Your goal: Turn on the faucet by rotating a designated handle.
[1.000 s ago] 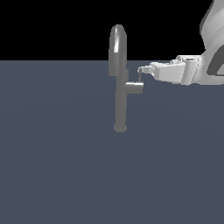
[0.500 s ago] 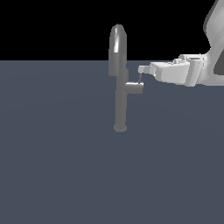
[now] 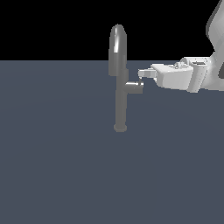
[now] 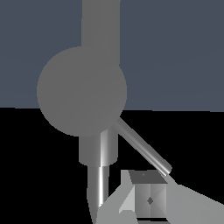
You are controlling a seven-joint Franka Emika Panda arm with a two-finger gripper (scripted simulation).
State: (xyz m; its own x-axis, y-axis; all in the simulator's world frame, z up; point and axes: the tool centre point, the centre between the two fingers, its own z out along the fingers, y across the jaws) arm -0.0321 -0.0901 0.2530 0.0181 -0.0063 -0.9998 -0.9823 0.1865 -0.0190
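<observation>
The faucet [image 3: 119,100] is a tall grey column with an arched top, standing on the dark floor in the exterior view. A short stub [image 3: 134,87] sticks out toward the exterior view's right. The handle [image 3: 141,80] is a thin rod rising from the stub's end. My gripper [image 3: 142,73] is shut, level, with its tips at the rod's upper end. In the wrist view the stub shows as a big round face [image 4: 82,89]. The handle [image 4: 142,146] slants away from it, and its free end meets my gripper [image 4: 149,199].
The white hand and forearm [image 3: 192,78] reach in from the exterior view's right. The flat dark grey-blue floor [image 3: 65,175] spreads around the faucet's small round base [image 3: 120,127]. No other object is in view.
My gripper has crept a little downward. The faucet's handle has turned, its upper end now lower.
</observation>
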